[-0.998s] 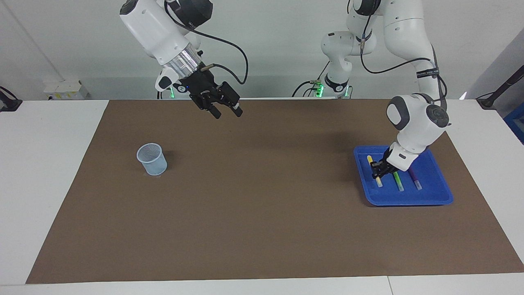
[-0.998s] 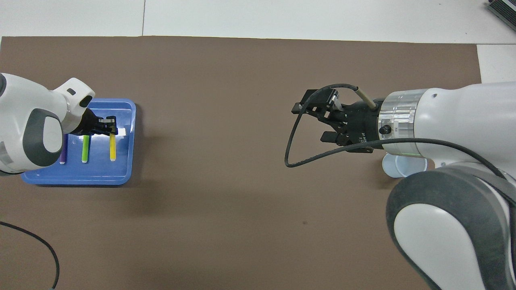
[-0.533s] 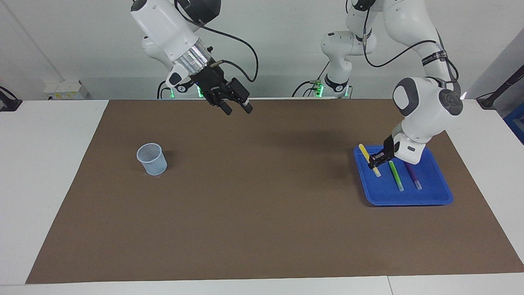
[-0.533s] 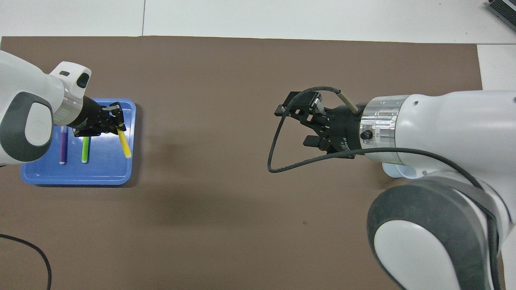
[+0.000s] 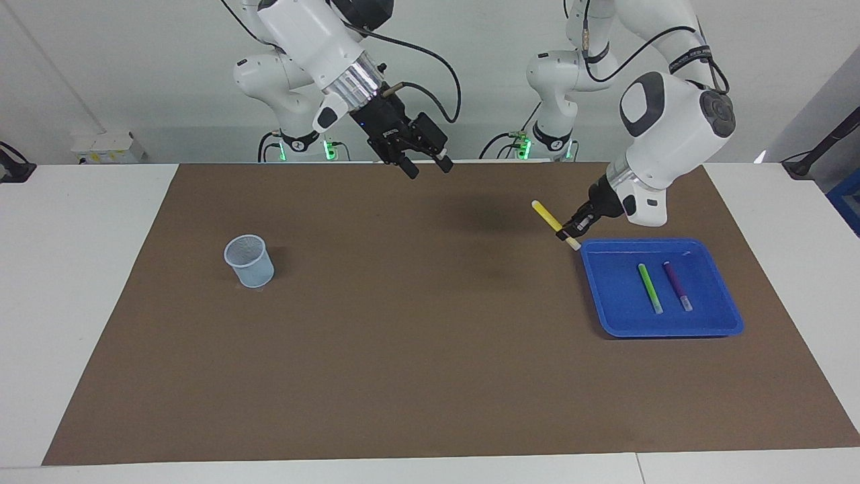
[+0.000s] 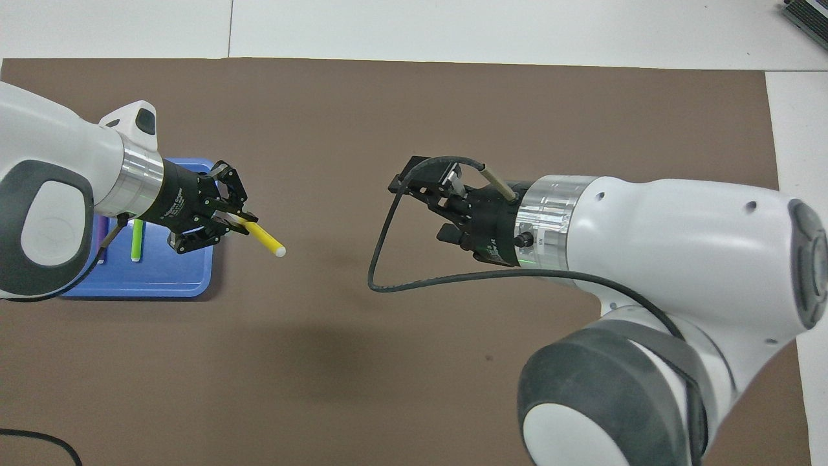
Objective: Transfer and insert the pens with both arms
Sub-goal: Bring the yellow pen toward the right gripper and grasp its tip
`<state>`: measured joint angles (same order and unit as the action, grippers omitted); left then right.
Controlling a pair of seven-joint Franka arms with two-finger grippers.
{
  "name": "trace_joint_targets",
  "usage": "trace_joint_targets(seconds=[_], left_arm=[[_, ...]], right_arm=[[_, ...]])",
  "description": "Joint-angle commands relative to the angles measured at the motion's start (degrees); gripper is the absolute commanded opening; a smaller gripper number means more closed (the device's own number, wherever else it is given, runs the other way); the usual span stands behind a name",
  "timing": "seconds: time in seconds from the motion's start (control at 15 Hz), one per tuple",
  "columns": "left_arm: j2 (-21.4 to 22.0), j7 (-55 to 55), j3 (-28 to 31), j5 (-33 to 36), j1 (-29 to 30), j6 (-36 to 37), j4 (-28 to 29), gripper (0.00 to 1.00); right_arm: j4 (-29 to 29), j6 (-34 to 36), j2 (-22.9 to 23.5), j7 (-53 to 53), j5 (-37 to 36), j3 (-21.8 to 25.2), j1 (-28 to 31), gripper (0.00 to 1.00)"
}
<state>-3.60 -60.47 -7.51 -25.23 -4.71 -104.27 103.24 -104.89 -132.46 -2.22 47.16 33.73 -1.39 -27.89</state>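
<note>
At the right arm's end of the brown mat (image 5: 403, 349) stands a pale mesh cup (image 5: 249, 261), upright, with nothing in it that can be seen. In the overhead view the right arm covers it.

The right gripper (image 5: 426, 167) hangs in the air over the middle of the mat, about midway along the table, pointing down and toward the left arm's end. Its 2 fingers stand spread apart and grasp nothing.

The left gripper (image 5: 568, 230) is up over the mat, just beside the blue tray (image 5: 672, 326) on the side toward the right arm. Its jaws are clenched on the yellow pen (image 5: 547, 215) — gripped near 1 end, with the long yellow length slanting up and away toward the right gripper. In the overhead view the pen's (image 6: 262, 236) free tip is whitish and reaches out past the tray's (image 6: 194, 285) edge over bare mat, well apart from the right gripper (image 6: 424, 210).

In the tray lie the other 2 pens — the green pen (image 5: 650, 288) and the purple pen (image 5: 677, 285) — flat, side by side and apart, roughly parallel, their pale ends farther from the robots. The purple one lies toward the left arm's end.
</note>
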Motion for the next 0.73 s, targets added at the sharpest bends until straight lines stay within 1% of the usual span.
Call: trace_joint_targets(seconds=[0.0,0.2,0.33,0.47,0.67], left_arm=[[3.06,-10.34,0.65,-4.12,-1.27,0.91,1.17,0.00],[3.69,-18.44,0.39,-7.46,-2.32,0.47,1.34,0.00],[3.69,-21.52,0.30,-10.17,-2.41,-0.06,1.43,0.00],[4.21,-21.98,0.30,-13.95,-2.33,-0.15,2.48,0.00],[5.88,-21.62,0.39,-20.37,-1.88,-2.95,6.08,0.00]], right_arm=[[-3.21,-5.68,0.11,-0.49,1.42,0.16,-4.44,1.00],[-4.10,-6.75,0.37,-1.97,0.99,0.16,-5.51,1.00],[-4.10,-6.75,0.72,-2.68,0.90,0.16,-6.82,1.00],[-3.75,-7.36,0.99,-2.68,0.81,0.16,-7.18,1.00],[-3.48,-10.79,1.25,-2.60,0.72,0.16,-7.97,1.00]])
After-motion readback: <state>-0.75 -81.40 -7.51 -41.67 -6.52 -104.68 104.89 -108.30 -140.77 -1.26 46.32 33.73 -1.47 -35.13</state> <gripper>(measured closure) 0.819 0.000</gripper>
